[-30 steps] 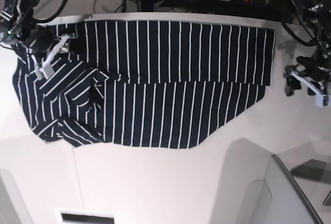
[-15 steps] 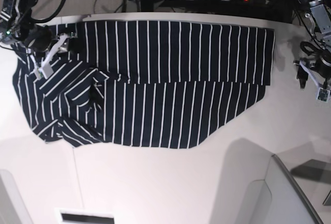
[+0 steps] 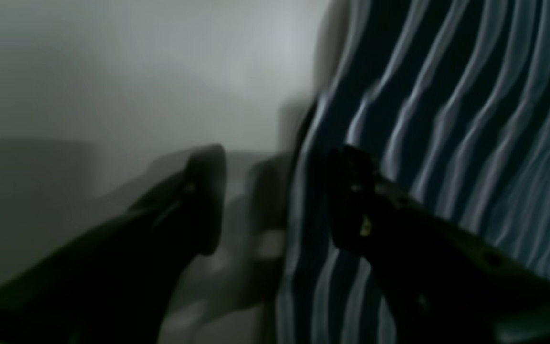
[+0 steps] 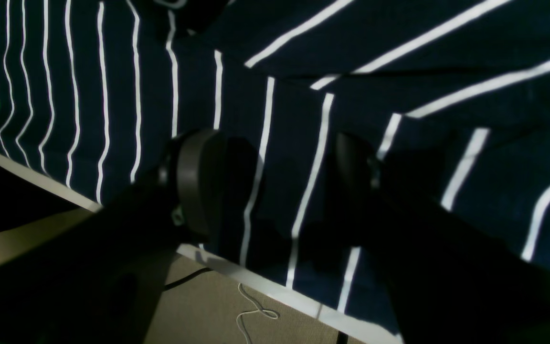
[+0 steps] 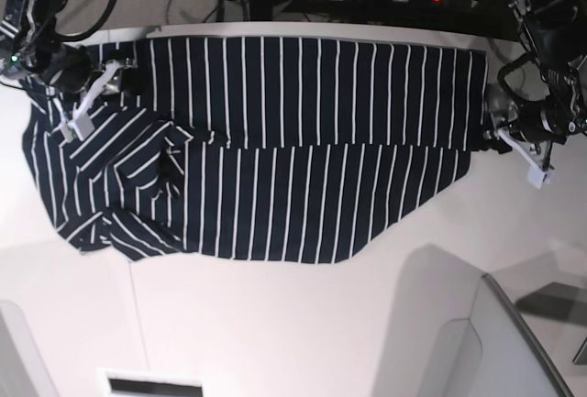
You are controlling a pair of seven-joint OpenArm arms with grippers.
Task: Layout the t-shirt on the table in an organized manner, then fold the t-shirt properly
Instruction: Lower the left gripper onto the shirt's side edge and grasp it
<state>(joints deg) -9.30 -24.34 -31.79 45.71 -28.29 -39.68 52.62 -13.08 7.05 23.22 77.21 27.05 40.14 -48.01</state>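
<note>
Since a second earlier the left gripper (image 5: pixel 515 133) had swung in to straddle, jaws apart, the edge of the shirt (image 5: pixel 275 140) spread across the table (image 5: pixel 275 324), risking dragging the fold askew, while the right gripper (image 5: pixel 90 96) hung open over rumpled sleeve cloth.

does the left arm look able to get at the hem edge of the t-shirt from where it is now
Probably yes. The left tool sits right at the t-shirt edge on bare table, and the wrist view shows the cloth edge lying between its parted fingers, with nothing in the way.
</note>
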